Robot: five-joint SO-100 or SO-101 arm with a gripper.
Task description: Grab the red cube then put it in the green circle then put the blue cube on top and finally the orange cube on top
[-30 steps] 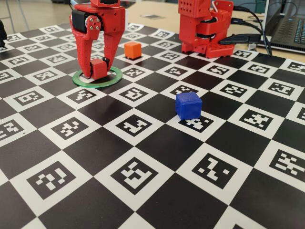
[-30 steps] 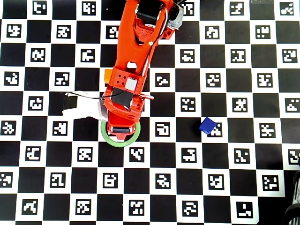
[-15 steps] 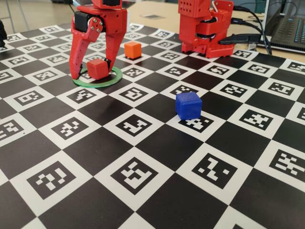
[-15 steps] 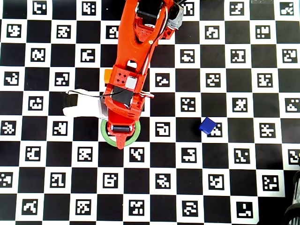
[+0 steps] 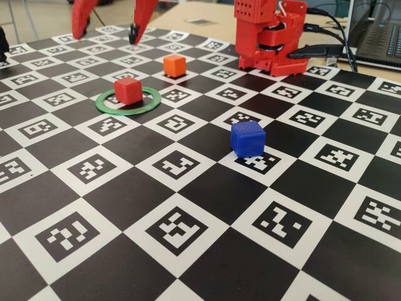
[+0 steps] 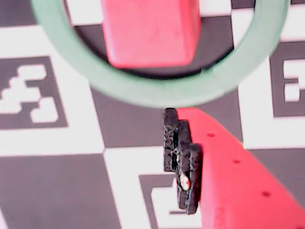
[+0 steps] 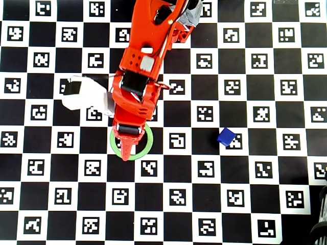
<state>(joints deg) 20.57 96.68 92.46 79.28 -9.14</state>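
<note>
The red cube [image 5: 128, 89] rests on the mat inside the green circle [image 5: 108, 105], free of the gripper. My gripper [image 5: 106, 28] hangs open well above it, its two red fingertips wide apart near the top edge. In the wrist view the red cube [image 6: 150, 31] and the green circle [image 6: 143, 90] lie just beyond one black-padded finger [image 6: 183, 162]. The orange cube [image 5: 174, 64] sits behind the ring. Nearer the camera, to the right, stands the blue cube [image 5: 248, 138], also seen from overhead [image 7: 226, 137]. From overhead the arm hides the red and orange cubes; part of the green circle [image 7: 148, 146] shows.
A checkerboard mat [image 5: 188, 238] of black squares and marker tiles covers the table. The arm's red base [image 5: 269, 37] stands at the back right, with cables and a laptop [image 5: 379, 34] beyond it. A white camera mount [image 7: 84, 97] sticks out left of the wrist.
The gripper has opened, let go of the red cube inside the green circle, and risen clear of it. The cube stays put; the blue and orange cubes have not moved.
</note>
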